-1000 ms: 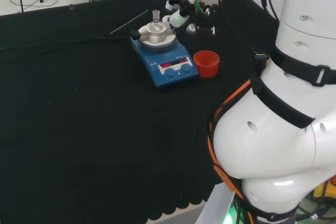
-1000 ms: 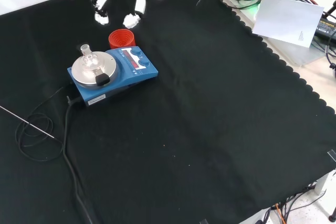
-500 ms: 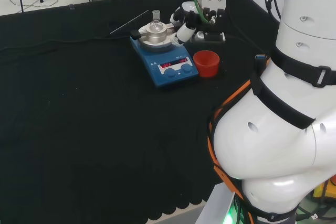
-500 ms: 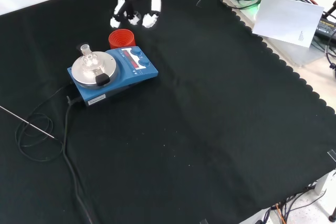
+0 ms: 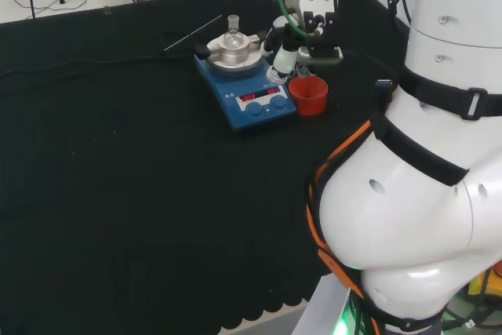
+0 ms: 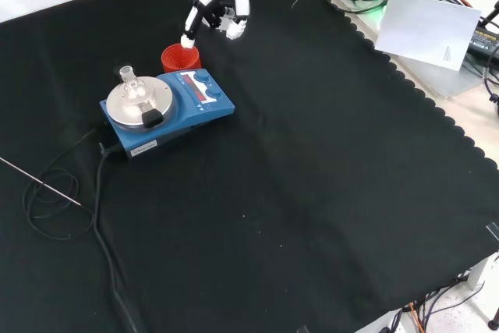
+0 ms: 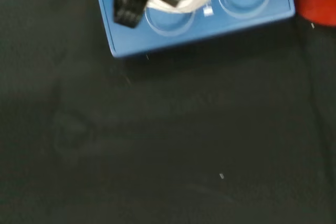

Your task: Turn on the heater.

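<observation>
Hand point(image 6: 221, 7) – one finger out, rest curled, empty | above red cup point(image 6: 180, 58) | heater point(image 6: 168, 104) – bare cloth on its right, front view

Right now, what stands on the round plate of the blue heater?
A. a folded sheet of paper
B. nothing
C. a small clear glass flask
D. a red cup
C: a small clear glass flask sits on the heater's round metal plate, while the red cup stands on the cloth beside the heater, under the hand.
</observation>
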Robot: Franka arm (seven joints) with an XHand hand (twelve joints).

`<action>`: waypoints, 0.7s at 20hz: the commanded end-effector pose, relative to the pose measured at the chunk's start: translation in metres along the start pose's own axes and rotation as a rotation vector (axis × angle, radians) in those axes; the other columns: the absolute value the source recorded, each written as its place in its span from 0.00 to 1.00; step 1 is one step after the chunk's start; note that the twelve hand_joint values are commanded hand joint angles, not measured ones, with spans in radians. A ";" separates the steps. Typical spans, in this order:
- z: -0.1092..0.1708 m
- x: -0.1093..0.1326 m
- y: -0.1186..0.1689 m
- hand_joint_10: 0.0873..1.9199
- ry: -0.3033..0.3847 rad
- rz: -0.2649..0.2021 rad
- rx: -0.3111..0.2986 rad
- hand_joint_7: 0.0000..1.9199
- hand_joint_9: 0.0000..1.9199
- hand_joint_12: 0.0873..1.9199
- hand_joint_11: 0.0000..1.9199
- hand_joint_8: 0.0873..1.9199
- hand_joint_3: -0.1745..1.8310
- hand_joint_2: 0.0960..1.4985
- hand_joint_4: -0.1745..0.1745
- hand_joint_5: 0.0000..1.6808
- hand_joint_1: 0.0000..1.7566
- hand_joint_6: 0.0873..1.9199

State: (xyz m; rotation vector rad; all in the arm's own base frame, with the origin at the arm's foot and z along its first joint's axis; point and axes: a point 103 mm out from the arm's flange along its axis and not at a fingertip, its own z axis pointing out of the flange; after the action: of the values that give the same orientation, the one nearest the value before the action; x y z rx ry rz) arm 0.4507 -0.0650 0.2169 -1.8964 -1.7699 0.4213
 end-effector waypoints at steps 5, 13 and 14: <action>0.011 0.012 0.005 0.75 -0.100 0.021 0.218 0.81 0.91 0.84 1.00 0.75 0.48 0.42 0.48 0.12 0.74 0.00; 0.017 0.011 0.011 0.80 -0.098 0.033 0.321 0.81 0.91 0.86 0.99 0.80 0.57 0.40 0.52 0.10 0.79 0.00; 0.019 0.011 0.012 0.80 -0.099 0.034 0.334 0.81 0.91 0.86 0.99 0.80 0.58 0.40 0.52 0.10 0.79 0.00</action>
State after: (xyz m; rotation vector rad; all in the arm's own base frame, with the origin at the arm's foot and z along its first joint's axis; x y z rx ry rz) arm 0.4529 -0.0541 0.2007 -1.7366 -1.6513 0.7210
